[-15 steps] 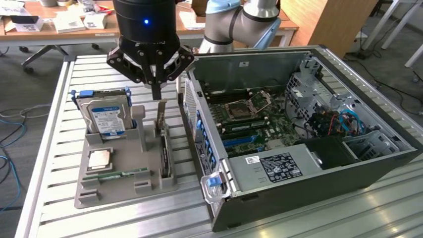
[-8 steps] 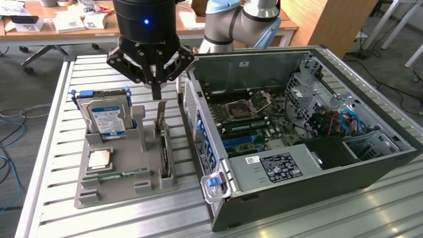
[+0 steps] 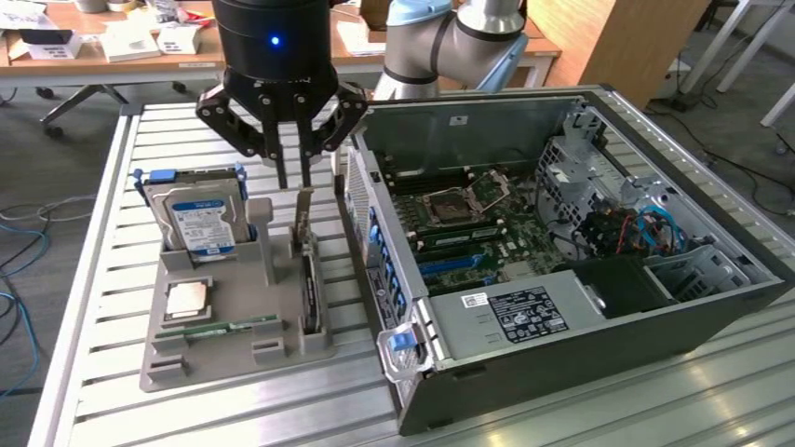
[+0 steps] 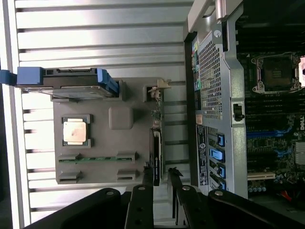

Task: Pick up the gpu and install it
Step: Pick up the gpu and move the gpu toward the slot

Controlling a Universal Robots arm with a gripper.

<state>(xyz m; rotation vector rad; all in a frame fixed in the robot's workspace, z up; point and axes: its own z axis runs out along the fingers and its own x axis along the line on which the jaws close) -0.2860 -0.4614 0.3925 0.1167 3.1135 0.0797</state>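
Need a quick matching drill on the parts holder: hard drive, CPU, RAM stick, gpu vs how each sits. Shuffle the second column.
1. hard drive
2. CPU
3. RAM stick
4. gpu

A. on edge in a slot, under the gripper
B. flat in a square recess
C. upright, blue label showing
D. on edge, long green strip

Pairs: 1-C, 2-B, 3-D, 4-A
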